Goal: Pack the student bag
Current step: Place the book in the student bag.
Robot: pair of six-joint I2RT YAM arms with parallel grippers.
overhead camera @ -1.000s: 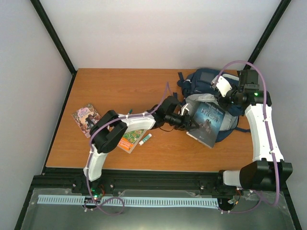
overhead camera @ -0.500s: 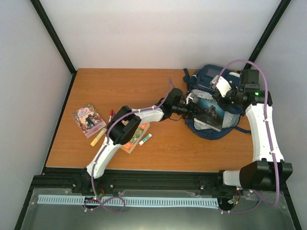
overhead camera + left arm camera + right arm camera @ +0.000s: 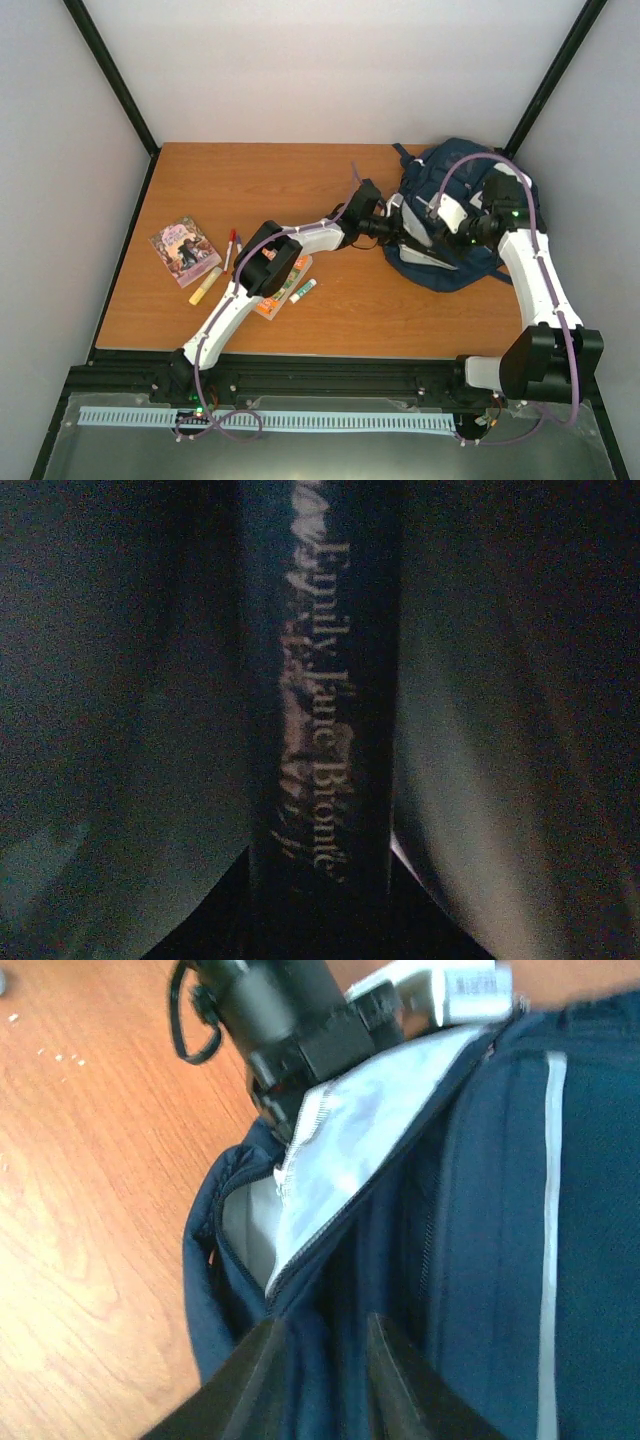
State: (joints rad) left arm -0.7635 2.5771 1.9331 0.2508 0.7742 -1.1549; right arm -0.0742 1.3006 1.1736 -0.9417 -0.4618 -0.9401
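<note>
The student bag (image 3: pixel 470 170), navy with thin white stripes, lies at the table's back right with its mouth facing left. My left gripper (image 3: pixel 406 231) reaches into that mouth and is shut on a dark book. In the left wrist view (image 3: pixel 320 880) the book's spine (image 3: pixel 320 700) reads "Emily Jane Brontë", with dim bag lining on both sides. My right gripper (image 3: pixel 447 222) is shut on a fold of the bag's upper edge. In the right wrist view (image 3: pixel 320 1360) the navy fabric (image 3: pixel 590 1210) sits between the fingers and the pale lining (image 3: pixel 350 1150) shows.
A pink book (image 3: pixel 183 250) lies at the left. An orange book (image 3: pixel 280 288) lies partly under the left arm. A green marker (image 3: pixel 303 291), a yellow marker (image 3: pixel 205 286) and a red pen (image 3: pixel 231 243) lie near them. The left gripper's black body (image 3: pixel 290 1030) shows in the right wrist view.
The left arm has pushed the dark book to the right, from lying over the bag to nearly all inside it. The right gripper has moved down and left with the bag's edge.
</note>
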